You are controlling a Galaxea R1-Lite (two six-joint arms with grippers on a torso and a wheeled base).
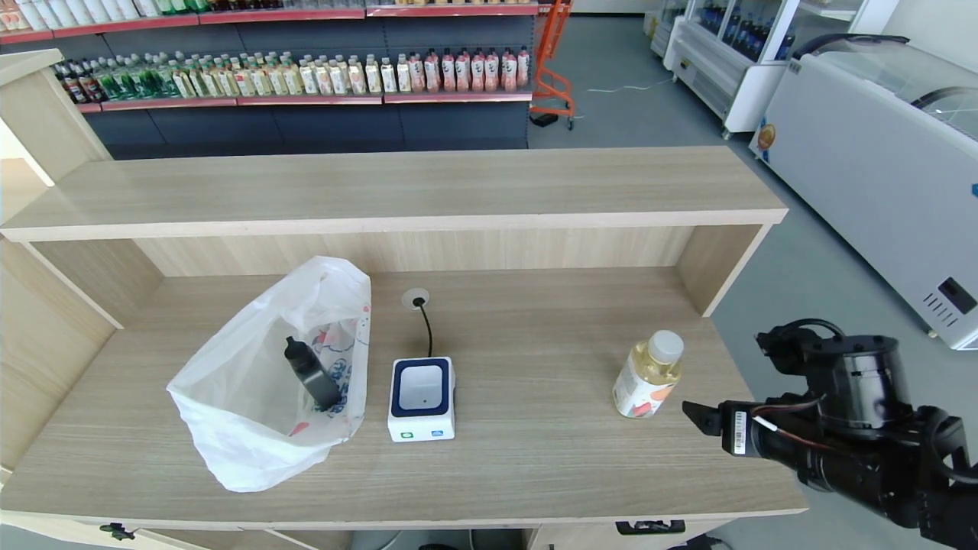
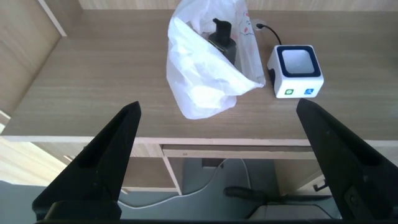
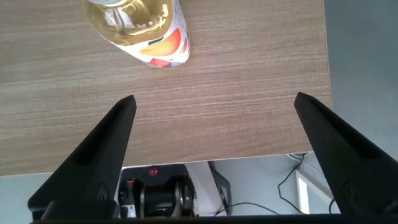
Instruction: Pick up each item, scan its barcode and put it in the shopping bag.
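A bottle point(image 1: 648, 374) of yellow drink with a white cap stands upright at the counter's right end. My right gripper point(image 1: 710, 420) hovers just right of it, off the counter's front right corner. In the right wrist view the gripper point(image 3: 214, 102) is open and empty, with the bottle point(image 3: 140, 28) beyond its fingers. A white and blue scanner point(image 1: 421, 397) sits mid-counter. Left of it stands the white plastic shopping bag point(image 1: 252, 412), open, with a dark bottle point(image 1: 312, 374) inside. My left gripper point(image 2: 219, 107) is open and empty before the counter's front edge, facing the bag point(image 2: 202, 81) and the scanner point(image 2: 297, 71).
A raised wooden ledge point(image 1: 397, 191) and side walls enclose the counter at the back. The scanner's black cable point(image 1: 425, 325) runs to a hole behind it. Bare countertop point(image 1: 535, 367) lies between the scanner and the bottle. Chest freezers point(image 1: 879, 153) stand to the right.
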